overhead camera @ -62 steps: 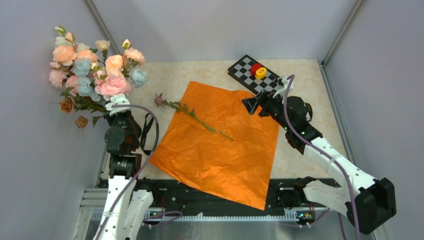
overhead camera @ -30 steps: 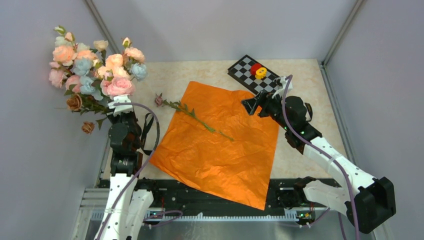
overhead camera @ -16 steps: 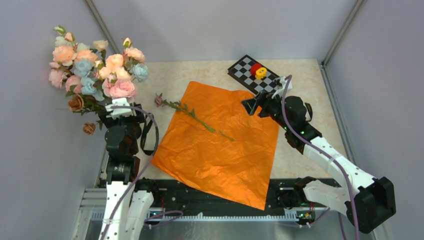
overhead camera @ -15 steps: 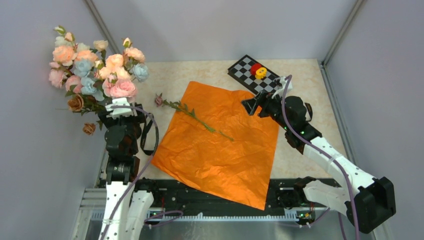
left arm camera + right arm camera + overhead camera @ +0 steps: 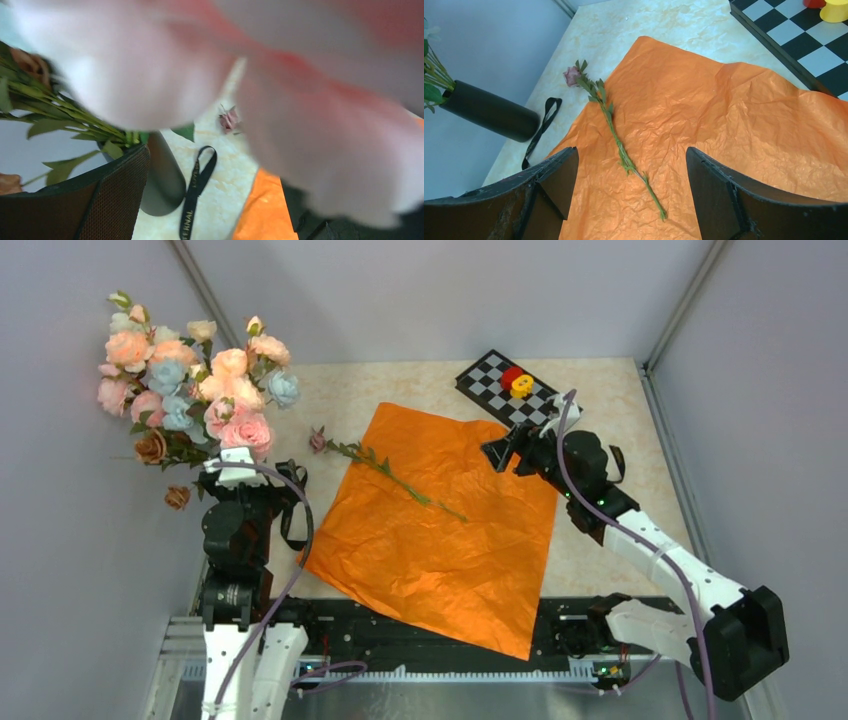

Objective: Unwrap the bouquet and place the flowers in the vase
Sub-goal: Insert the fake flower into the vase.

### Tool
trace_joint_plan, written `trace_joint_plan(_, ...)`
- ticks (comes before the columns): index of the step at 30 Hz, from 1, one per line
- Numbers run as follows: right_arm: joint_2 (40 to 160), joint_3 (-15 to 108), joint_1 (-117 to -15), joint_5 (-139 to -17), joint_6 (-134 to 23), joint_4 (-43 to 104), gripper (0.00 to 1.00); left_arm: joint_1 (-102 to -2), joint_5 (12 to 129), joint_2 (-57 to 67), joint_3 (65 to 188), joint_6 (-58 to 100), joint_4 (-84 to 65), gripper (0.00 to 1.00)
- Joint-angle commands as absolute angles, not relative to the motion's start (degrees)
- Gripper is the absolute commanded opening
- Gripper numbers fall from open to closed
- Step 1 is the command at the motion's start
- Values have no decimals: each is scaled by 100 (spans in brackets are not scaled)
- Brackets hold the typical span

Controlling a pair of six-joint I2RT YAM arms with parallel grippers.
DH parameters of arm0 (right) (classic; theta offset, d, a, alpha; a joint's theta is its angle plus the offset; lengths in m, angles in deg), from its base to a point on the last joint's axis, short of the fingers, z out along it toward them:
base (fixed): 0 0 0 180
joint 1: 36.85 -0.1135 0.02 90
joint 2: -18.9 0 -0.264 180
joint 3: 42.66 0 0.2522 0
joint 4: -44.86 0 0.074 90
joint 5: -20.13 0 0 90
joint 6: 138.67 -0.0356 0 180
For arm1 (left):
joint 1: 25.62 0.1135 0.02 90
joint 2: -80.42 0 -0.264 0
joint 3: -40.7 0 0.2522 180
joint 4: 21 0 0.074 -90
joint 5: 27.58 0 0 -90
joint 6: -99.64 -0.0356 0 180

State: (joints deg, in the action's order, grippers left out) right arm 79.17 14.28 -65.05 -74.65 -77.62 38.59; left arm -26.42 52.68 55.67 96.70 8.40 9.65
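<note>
The flowers [image 5: 190,380] stand as a pastel bunch at the far left, stems [image 5: 75,115] going into the black vase [image 5: 160,175]. Blurred pink blooms fill most of the left wrist view. My left gripper [image 5: 233,458] sits just below the bunch, open, one mesh pad [image 5: 100,200] beside the vase and nothing between the jaws. One stray flower [image 5: 616,135] lies on the spread orange paper [image 5: 440,530]. Above the stray flower's stem end my right gripper [image 5: 630,165] hangs open and empty. The black ribbon [image 5: 197,192] lies loose by the vase.
A checkerboard [image 5: 505,385] carrying a red and a yellow piece lies at the back right, behind my right gripper [image 5: 505,450]. Grey walls close in on the left, back and right. The orange paper overhangs the near table edge.
My left gripper has opened, let go of the flower stems and drawn back toward its base. The bunch stays in the vase. The right arm has hardly moved.
</note>
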Motion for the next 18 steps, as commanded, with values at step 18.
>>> trace_joint_plan(18,8234,1908,-6435,-7884,-7667,4090,80,-2894,7036,5576,9573,1115,1373,99)
